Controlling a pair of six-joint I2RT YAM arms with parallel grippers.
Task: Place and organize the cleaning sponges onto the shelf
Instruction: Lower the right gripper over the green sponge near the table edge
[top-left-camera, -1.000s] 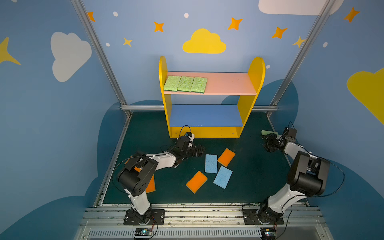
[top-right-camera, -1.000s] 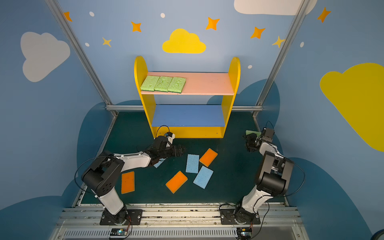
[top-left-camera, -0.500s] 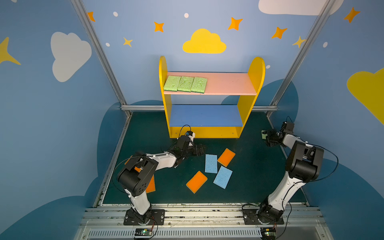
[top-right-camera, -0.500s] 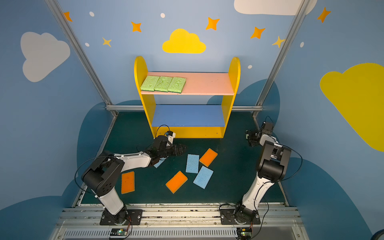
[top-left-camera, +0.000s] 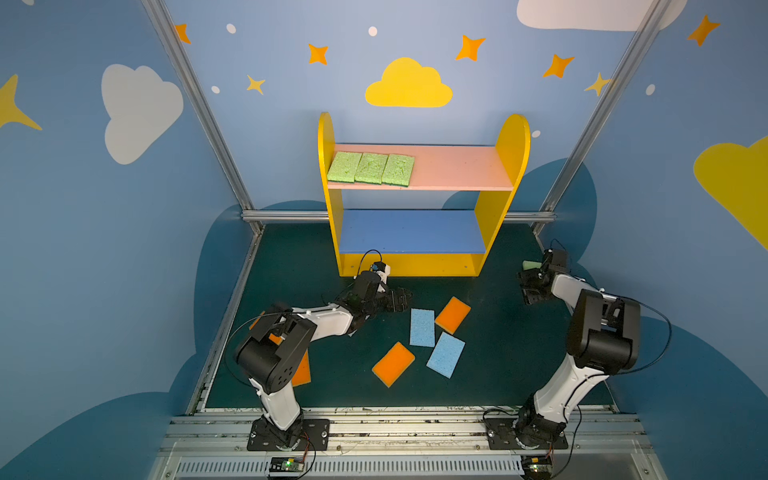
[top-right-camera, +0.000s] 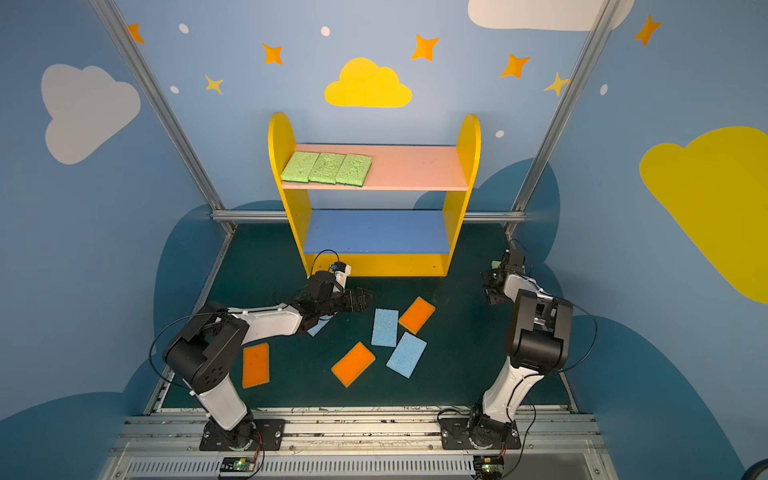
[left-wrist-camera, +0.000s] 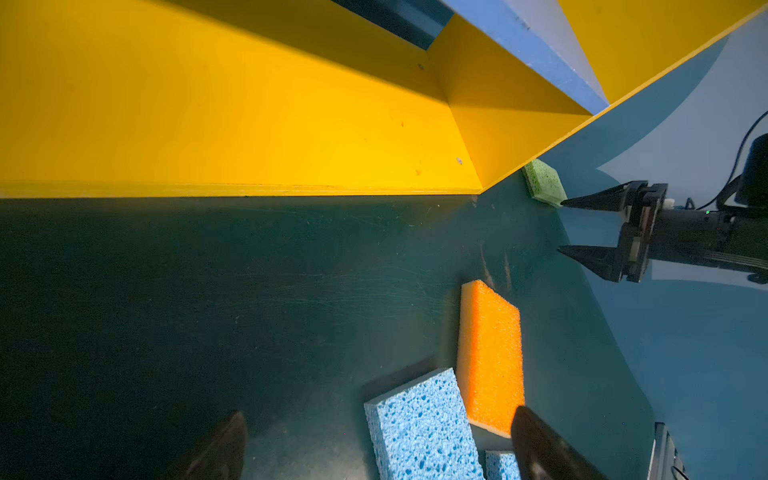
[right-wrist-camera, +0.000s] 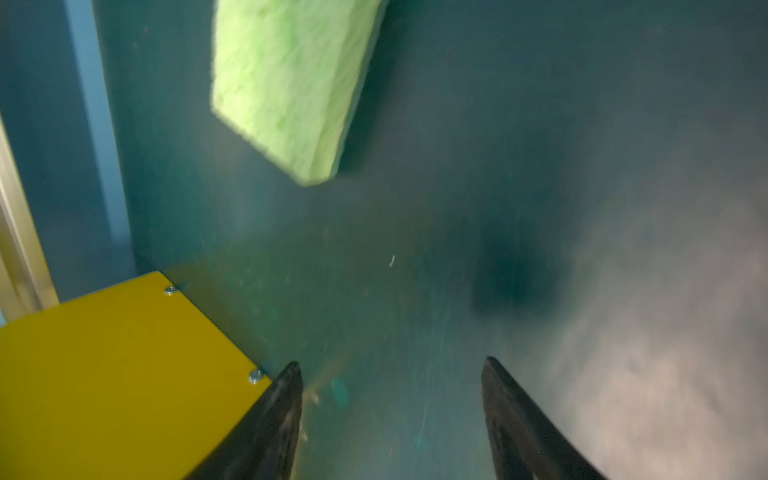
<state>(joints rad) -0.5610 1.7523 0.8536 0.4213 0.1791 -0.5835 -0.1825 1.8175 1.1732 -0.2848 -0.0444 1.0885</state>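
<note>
Up on the pink board (top-left-camera: 457, 166): three light green sponges (top-left-camera: 370, 168), flat porous rectangles, lie side by side with their long edges touching, at the board's left end.
Shelf (top-left-camera: 513, 137): smooth painted panels with two yellow round-topped sides, the pink board on top, a blue board (top-left-camera: 411, 230) under it and a yellow base (left-wrist-camera: 249, 124).
Fourth green sponge (right-wrist-camera: 291, 83): lies flat on the dark green tabletop (top-left-camera: 498, 353), just right of the shelf's right side panel; its top is pitted.
Orange sponges: three in plain sight on the tabletop, each with a yellow layer at the edge. The rear orange sponge (top-left-camera: 453, 314) touches a blue one, the middle orange sponge (top-left-camera: 393, 363) lies nearer the front, and the left orange sponge (top-right-camera: 255, 365) lies beside the left arm (top-right-camera: 266, 322).
Blue sponges: three, open-pored. The upright blue sponge (top-left-camera: 422, 327) and the slanted blue sponge (top-left-camera: 446, 354) show whole; the hidden blue sponge (top-right-camera: 320, 325) peeks from under the left arm.
Left gripper (top-left-camera: 403, 298): spread wide and empty, low in front of the yellow base.
Right gripper (left-wrist-camera: 561, 226): black tapered fingers parted, empty; the fourth green sponge lies just beyond the tips.
</note>
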